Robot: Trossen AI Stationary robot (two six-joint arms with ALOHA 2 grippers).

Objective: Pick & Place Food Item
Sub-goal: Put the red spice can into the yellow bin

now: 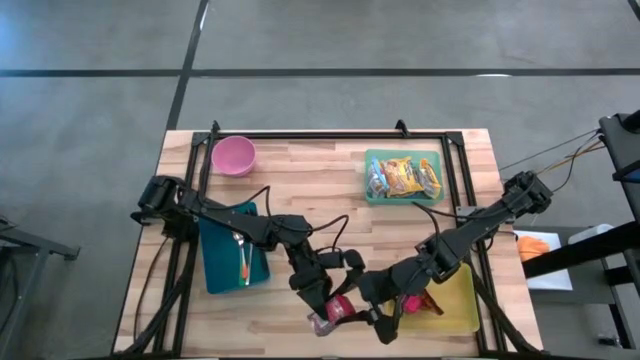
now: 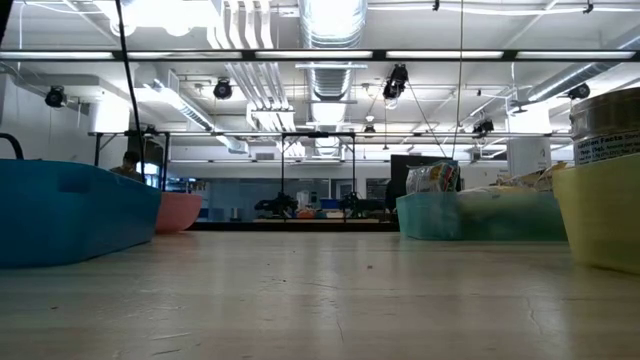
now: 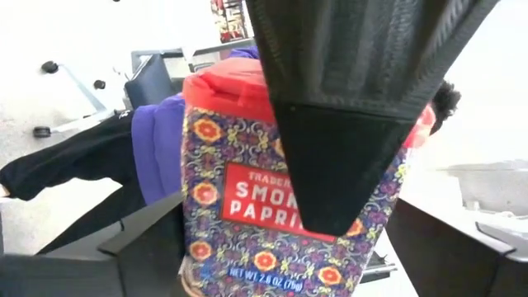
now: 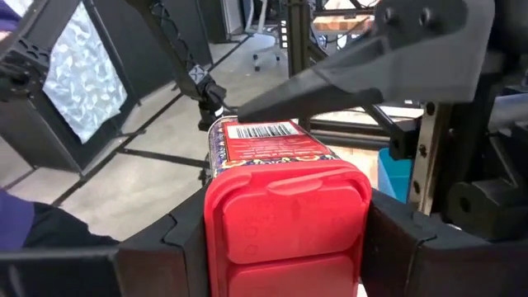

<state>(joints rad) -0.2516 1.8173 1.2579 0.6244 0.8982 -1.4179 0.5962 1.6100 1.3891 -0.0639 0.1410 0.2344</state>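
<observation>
Above table's near edge, right tool (image 4: pixel 285 239) grips paprika tin (image 4: pixel 276 198) lengthwise.

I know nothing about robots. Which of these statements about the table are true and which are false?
1. The right fingers clamp a patterned paprika tin with a red lid. True.
2. The pink round bowl sits in the yellow tray. False: it stands on the bare wooden table.
3. The green rectangular tray holds snack packets. True.
4. The blue rectangular tray holds nothing. False: utensils lie in it.
</observation>
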